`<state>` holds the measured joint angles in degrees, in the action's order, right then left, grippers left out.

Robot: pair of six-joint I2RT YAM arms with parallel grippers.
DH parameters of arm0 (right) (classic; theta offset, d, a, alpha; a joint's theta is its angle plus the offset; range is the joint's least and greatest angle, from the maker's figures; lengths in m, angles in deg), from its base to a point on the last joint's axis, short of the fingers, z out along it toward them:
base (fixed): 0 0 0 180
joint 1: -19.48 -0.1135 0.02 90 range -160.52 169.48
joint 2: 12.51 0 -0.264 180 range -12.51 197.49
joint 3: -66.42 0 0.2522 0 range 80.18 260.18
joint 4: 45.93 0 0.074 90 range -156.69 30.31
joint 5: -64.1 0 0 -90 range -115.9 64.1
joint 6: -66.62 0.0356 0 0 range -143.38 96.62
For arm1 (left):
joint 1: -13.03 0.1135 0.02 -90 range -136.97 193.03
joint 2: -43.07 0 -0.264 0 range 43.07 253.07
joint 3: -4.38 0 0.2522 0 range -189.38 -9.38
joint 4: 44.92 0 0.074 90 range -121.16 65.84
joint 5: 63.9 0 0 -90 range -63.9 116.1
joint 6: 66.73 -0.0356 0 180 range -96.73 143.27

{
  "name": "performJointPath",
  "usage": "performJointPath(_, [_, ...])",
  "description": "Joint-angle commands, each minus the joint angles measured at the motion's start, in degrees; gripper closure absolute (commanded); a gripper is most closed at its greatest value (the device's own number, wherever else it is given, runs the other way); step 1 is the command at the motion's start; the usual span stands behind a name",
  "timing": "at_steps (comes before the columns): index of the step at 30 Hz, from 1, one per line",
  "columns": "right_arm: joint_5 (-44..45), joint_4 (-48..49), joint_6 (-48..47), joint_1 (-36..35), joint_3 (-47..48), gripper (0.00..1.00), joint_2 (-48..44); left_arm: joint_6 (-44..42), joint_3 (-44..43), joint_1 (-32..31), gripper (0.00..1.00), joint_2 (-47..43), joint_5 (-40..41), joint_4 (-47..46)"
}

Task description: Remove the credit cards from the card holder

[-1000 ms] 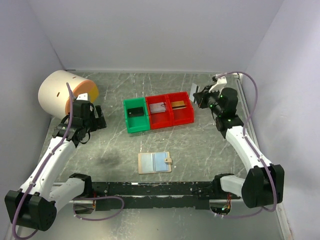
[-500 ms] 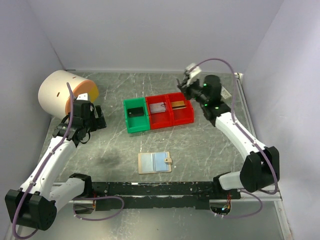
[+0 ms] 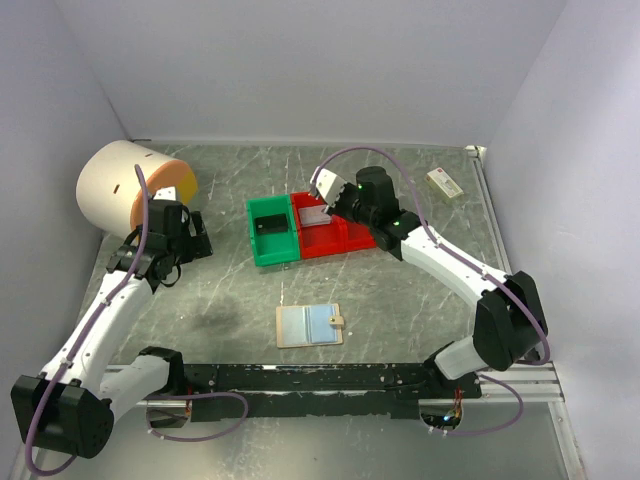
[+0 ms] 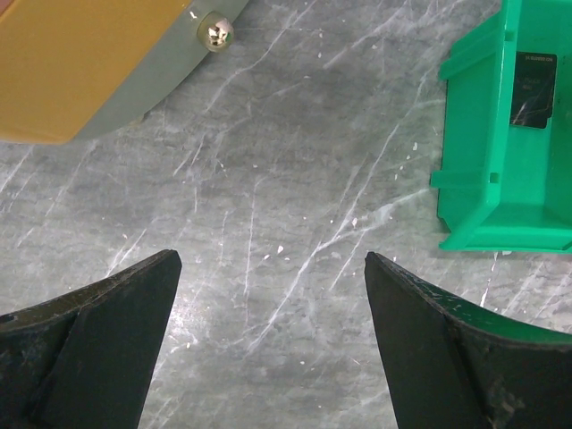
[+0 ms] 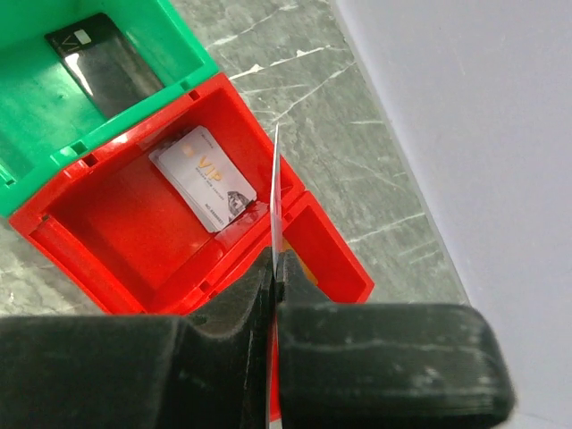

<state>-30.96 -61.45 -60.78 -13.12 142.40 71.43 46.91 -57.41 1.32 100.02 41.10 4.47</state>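
Observation:
The card holder (image 3: 309, 325) lies open on the table near the front, pale blue pockets up, tab (image 3: 338, 321) on its right. My right gripper (image 3: 332, 192) is shut on a thin pale credit card (image 3: 324, 183), held edge-on (image 5: 275, 192) above the red bins (image 3: 322, 238). A silver-grey card (image 5: 204, 179) lies in the middle red bin (image 5: 116, 268). A dark card (image 3: 268, 224) lies in the green bin (image 3: 272, 250), also in the left wrist view (image 4: 534, 89). My left gripper (image 4: 268, 349) is open and empty over bare table, left of the green bin (image 4: 487, 206).
A large round cream box with an orange lid (image 3: 115, 185) stands at the back left, close to my left gripper (image 3: 185, 235). A small cream-white box (image 3: 444, 183) lies at the back right. The right arm hides most of the right red bin (image 3: 372, 240).
My right arm has swung left from the back right corner to above the red bins, carrying the card. The left arm has not moved.

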Motion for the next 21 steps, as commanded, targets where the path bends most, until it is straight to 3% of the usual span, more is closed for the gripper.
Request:
performJointPath(1, [0.5, -1.4, -4.5, -1.1, 1.4, 1.0, 1.0, 0.3, -0.3, 0.0, 0.04, 0.3, 1.3, 0.1])
performJointPath(10, [-1.5, -2.8, 2.4, -3.0, 5.4, 1.0, 9.4, 0.4, -0.5, 0.0, 0.05, 1.5, 2.0, 0.3])
performJointPath(21, [5.1, 0.9, 3.8, -4.7, 8.7, 1.0, 18.3, 0.1, -0.6, 0.0, 0.06, 2.5, 1.5, 0.0])
